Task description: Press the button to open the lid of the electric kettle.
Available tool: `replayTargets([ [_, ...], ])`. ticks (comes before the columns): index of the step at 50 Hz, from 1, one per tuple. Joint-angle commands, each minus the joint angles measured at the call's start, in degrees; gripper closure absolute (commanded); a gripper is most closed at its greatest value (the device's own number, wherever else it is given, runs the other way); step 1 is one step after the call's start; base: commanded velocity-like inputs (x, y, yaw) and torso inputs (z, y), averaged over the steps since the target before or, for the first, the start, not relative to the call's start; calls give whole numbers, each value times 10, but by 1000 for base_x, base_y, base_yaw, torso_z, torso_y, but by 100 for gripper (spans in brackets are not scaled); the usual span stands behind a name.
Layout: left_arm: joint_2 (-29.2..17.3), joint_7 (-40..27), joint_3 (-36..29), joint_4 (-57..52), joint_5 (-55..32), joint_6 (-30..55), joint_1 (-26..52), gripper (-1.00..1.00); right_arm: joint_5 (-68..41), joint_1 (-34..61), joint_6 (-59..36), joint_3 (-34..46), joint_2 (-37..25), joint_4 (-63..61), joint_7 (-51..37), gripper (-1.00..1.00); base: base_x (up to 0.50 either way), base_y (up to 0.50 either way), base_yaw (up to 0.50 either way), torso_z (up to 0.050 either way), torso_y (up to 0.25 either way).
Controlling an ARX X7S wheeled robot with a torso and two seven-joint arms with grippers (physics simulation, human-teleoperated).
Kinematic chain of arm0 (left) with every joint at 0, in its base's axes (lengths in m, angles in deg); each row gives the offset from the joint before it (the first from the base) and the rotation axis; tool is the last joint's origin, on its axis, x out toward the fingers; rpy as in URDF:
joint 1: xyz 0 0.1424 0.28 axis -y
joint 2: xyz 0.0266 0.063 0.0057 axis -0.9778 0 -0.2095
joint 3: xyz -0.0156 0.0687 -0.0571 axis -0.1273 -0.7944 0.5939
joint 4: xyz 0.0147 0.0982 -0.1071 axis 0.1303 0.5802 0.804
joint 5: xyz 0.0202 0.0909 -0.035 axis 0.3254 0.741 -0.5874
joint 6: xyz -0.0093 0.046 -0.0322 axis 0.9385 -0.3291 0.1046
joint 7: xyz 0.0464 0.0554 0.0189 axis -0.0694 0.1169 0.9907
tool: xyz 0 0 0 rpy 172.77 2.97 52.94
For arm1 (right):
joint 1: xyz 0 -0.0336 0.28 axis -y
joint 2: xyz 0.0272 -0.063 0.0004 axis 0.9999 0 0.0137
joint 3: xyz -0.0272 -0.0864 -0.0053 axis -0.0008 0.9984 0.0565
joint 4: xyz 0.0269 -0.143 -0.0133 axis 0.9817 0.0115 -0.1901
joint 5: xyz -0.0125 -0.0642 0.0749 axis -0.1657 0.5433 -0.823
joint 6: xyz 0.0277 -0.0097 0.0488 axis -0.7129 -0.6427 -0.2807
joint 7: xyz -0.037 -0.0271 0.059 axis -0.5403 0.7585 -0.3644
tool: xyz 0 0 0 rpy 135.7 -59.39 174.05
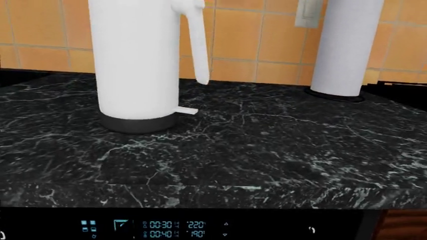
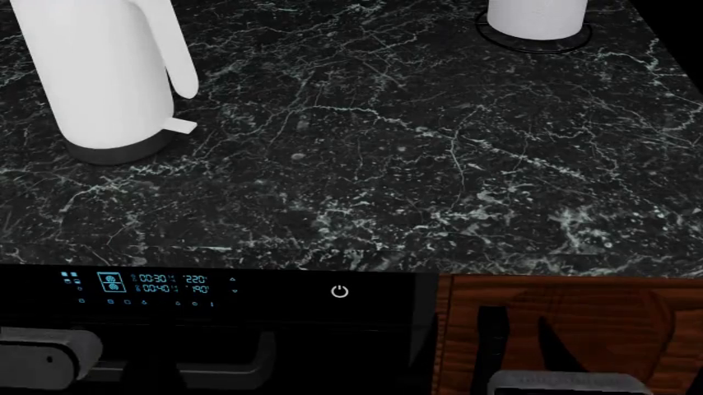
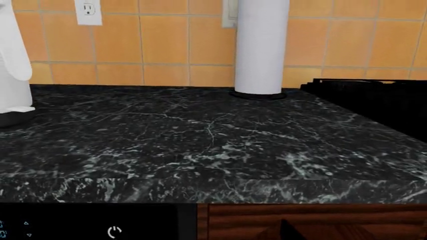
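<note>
Up at the far left of your head view, the electric kettle (image 2: 104, 74) gets cut off at the top, so you can't see its lid or button at all. Both arms barely poke in along the bottom edge; can't tell whether either set of jaws is apart or together. Kettle sits on a black marble counter (image 2: 384, 164), orange tiled wall (image 1: 247, 40) behind, white cylinder (image 2: 536, 16) well apart from it, oven panel (image 2: 220, 292) below.

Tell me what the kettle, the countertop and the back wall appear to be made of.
The electric kettle: glossy white, likely plastic, smooth with soft highlights, on a dark grey base ring. The countertop: polished black marble look, with white veins. The wall: orange ceramic-style tiles with pale grout lines.
</note>
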Motion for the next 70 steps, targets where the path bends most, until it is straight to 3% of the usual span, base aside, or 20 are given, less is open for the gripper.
replayTargets([
  [1,23,-35,47,-238,-87,346,136,-100,-39,101,-291,-36,-6,-202,-3,-100,0,0,0,0,0],
  [7,22,-160,135,-239,-293,469,235,-100,-55,142,-379,-43,1,-227,-13,-100,0,0,0,0,0],
  [12,-10,-297,166,-190,-478,471,253,-100,-79,186,-501,-73,25,-255,-19,-100,0,0,0,0,0],
  [15,-21,-294,138,-165,-463,444,213,-100,-89,214,-554,-66,22,-269,-20,-100,0,0,0,0,0],
  [18,-10,-291,141,-153,-480,441,203,-100,-87,209,-546,-58,21,-265,-29,-100,0,0,0,0,0],
  [20,-9,-304,143,-154,-488,450,208,-100,-92,203,-556,-17,-6,-257,-26,-100,0,0,0,0,0],
  [23,-11,-347,162,-156,-531,470,225,-100,-100,196,-527,-62,18,-284,-18,-100,0,0,0,0,0],
  [28,-31,-404,159,-151,-587,466,239,-100,-103,188,-527,-60,9,-284,-23,-100,0,0,0,0,0],
  [40,-52,-453,163,-148,-634,446,250,-100,-98,159,-455,-48,-3,-258,-27,-100,160,0,0,0,0],
  [49,-65,-449,150,-147,-626,419,243,-100,-101,154,-440,-44,-10,-256,-29,-100,484,0,0,0,0],
  [59,-74,-497,155,-151,-684,417,266,-100,-111,164,-467,-55,-9,-274,-36,-100,489,0,0,0,0],
  [70,-86,-501,144,-151,-682,401,268,-100,-120,168,-481,-57,-9,-281,-46,-100,53,0,0,0,0],
])
